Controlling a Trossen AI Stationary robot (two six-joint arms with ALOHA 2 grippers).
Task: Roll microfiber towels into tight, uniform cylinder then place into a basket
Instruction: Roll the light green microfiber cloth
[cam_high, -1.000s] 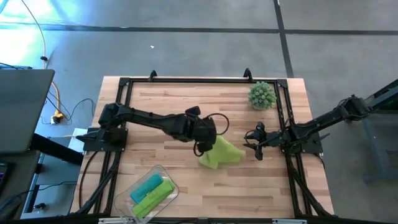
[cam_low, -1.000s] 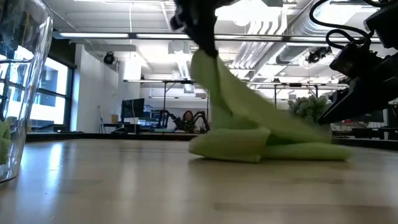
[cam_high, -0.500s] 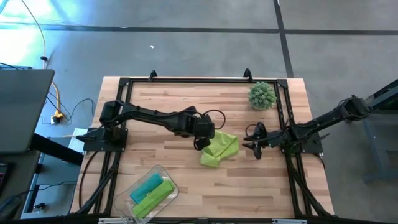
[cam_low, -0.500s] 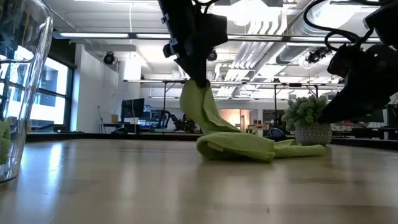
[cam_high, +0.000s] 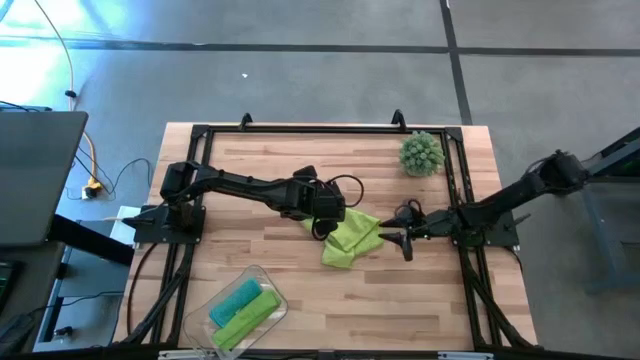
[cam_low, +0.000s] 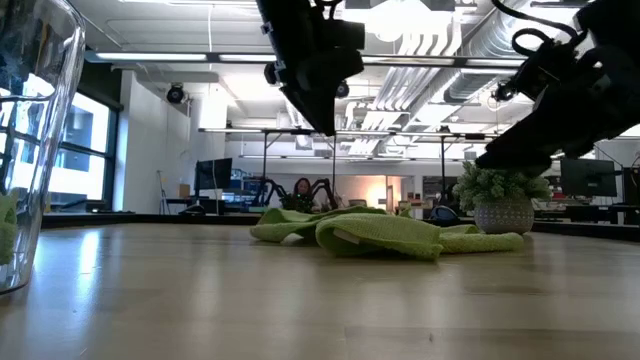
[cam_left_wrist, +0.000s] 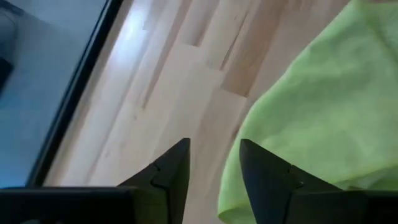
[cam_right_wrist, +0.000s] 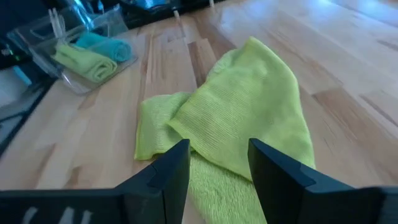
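A lime green microfiber towel (cam_high: 352, 240) lies crumpled and partly folded over itself on the wooden table (cam_high: 300, 170). My left gripper (cam_left_wrist: 214, 167) hangs open well above the towel's left part (cam_low: 290, 225), with nothing between its fingers. My right gripper (cam_right_wrist: 217, 163) stands open at the towel's right side, a little short of it, pointing at it. The basket (cam_high: 236, 305), a clear tub at the near left, holds a rolled teal towel (cam_high: 235, 297) and a rolled green towel (cam_high: 245, 317).
A spiky green ball in a small pot (cam_high: 421, 153) stands at the far right of the table. A black frame (cam_high: 200, 135) runs along the table's edges. Bare wood lies between the towel and the basket. The low view shows the basket's clear wall (cam_low: 30, 150) at its left.
My left gripper has come down and let go of the towel corner it held up. That raised part has dropped onto the table, and the towel now lies flat and bunched. My right gripper has moved toward the towel and tipped.
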